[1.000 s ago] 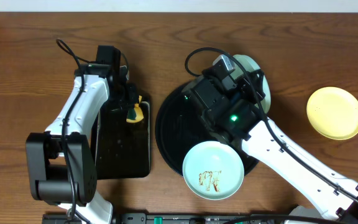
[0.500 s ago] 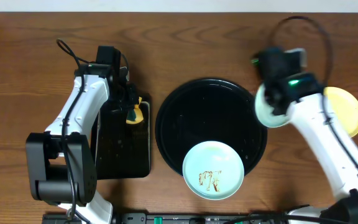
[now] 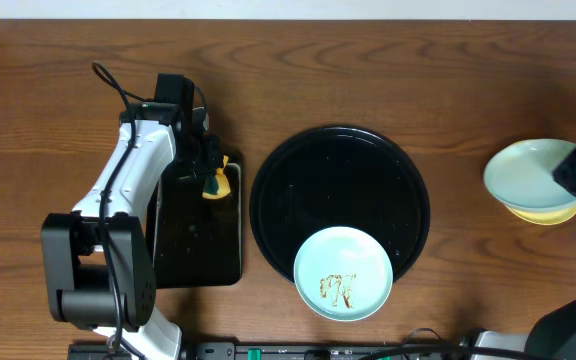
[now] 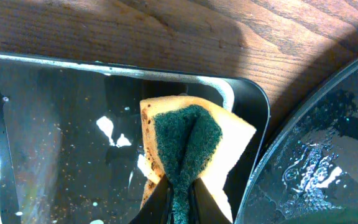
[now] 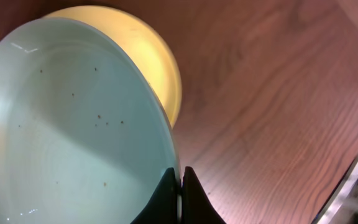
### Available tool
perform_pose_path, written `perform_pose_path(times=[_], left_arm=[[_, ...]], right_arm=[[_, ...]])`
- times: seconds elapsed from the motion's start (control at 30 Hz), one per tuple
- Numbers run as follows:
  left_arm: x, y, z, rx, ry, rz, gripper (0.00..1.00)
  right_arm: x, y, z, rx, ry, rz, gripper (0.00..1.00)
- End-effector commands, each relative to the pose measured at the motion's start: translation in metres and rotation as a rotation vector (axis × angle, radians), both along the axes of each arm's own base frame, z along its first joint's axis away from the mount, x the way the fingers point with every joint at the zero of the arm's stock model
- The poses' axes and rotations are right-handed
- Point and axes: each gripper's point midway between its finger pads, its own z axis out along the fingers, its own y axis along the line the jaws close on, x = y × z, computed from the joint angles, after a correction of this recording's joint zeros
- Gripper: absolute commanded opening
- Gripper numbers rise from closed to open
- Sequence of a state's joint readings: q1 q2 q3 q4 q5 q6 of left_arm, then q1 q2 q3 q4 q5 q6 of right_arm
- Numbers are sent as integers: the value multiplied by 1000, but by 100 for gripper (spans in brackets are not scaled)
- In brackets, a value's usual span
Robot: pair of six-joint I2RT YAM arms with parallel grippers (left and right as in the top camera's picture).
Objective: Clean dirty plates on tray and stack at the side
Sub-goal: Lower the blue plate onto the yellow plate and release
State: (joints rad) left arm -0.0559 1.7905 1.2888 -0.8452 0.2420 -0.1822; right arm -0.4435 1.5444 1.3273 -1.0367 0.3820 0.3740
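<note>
Right gripper (image 5: 180,186) pinched mint plate (image 5: 73,124) rim over yellow plate (image 5: 157,62), table's (image 3: 448,60) right edge — for stacking; left gripper (image 4: 179,194) clamped sponge (image 4: 188,138) — ready.

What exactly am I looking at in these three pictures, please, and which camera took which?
You see two robot arms at a wooden table, each ending in a two-finger gripper. One picture looks down from above; the other two come from cameras on the wrists. The left gripper is shut on a yellow-green sponge above a rectangular black tray. The right gripper pinches the rim of a mint-blue plate, holding it over a yellow plate at the table's right side. On the round black tray lies a second plate, smeared with brown sauce.
</note>
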Motion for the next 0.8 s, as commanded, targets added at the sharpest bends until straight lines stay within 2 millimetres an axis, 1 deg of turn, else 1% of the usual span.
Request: perform_pose_path(times=[0.0,0.1,0.17,0.23,0.4,0.53,0.67,0.77], left_arm=[[-3,-2,3,-11,-5,-14,8],[-3,-2,3,-11,-6,-16,8],[-3,-2,3,-10,-6,-19,8],[-3,-2,3,-10,-6,-19,8],[-4,-2,3,-9,-4,-30,8],[-4,-2,3,-9,-5,-30,8],[-3,-2,3,-9,-6,-30,9],[-3,-2,3,-8,-6,-33,8]], right_arm=[[-3,-8,1,40,-46,-58,1],[-7,-15,-3,45,-35,-84,1],[-10,-20,-10,55,-21,-109,1],[-9,-24,-20,66,-6,-125,1],[-3,-27,-48,93,49,-139,1],[-6,-35,-61,89,85,-163,1],[-8,-44,-70,93,90,-187,1],[-9,-49,-73,85,89,-201,1]])
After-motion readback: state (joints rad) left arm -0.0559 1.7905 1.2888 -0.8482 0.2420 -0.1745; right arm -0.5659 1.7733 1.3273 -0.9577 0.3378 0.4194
